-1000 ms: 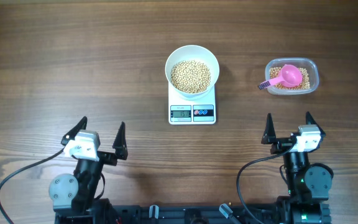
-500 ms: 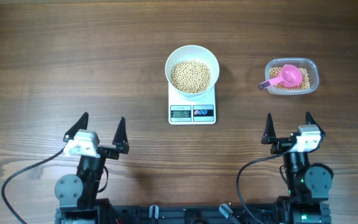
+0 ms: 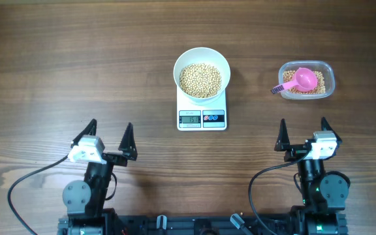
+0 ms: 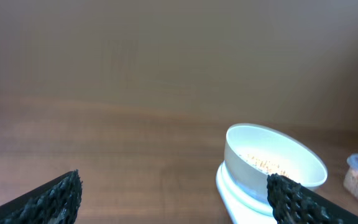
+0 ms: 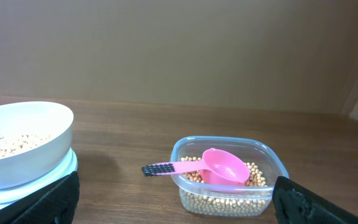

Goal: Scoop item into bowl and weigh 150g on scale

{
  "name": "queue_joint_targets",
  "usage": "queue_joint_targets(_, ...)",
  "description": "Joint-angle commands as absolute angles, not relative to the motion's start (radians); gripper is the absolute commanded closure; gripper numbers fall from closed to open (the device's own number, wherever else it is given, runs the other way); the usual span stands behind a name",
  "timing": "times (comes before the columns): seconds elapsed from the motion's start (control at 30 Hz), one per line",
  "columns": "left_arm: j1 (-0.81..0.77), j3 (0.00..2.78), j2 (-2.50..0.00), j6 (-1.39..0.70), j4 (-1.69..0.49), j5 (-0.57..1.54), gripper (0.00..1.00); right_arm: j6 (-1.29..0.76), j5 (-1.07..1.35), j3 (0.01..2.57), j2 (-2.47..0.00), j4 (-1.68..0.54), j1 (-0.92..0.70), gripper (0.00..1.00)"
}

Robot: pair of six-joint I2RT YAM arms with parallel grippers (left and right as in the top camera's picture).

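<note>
The scale sits on the table near its middle, with the bowl on its far part and beans in the bowl. To the right, apart from the scale, stands a tub holding more beans and a scoop, whose handle juts over the tub's left rim.

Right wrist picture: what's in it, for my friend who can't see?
A pink scoop lies in a clear tub of beans, its handle poking over the rim. To the left, a white bowl of beans sits on the scale.
</note>
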State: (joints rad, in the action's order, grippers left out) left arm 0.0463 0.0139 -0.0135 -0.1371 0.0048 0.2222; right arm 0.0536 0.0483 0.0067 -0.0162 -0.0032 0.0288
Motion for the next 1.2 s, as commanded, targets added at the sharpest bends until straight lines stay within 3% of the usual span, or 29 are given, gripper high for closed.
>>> queue_joint_targets(0.0,0.047,0.006,-0.002,-0.147,-0.052,0.213,0.00,0.045,0.061,0.005,-0.004,0.000,0.025,0.00)
queue_joint_targets(0.43,0.047,0.006,-0.002,0.050,-0.061,0.191,0.00,0.045,0.061,0.005,-0.004,0.000,0.025,0.00)
queue_joint_targets(0.8,0.047,0.006,-0.002,-0.034,-0.077,0.013,0.00,0.045,0.061,0.005,-0.004,0.000,0.025,0.00)
queue_joint_targets(1.17,0.048,0.006,-0.002,0.012,-0.077,0.011,0.00,0.045,0.061,0.005,-0.004,0.000,0.025,0.00)
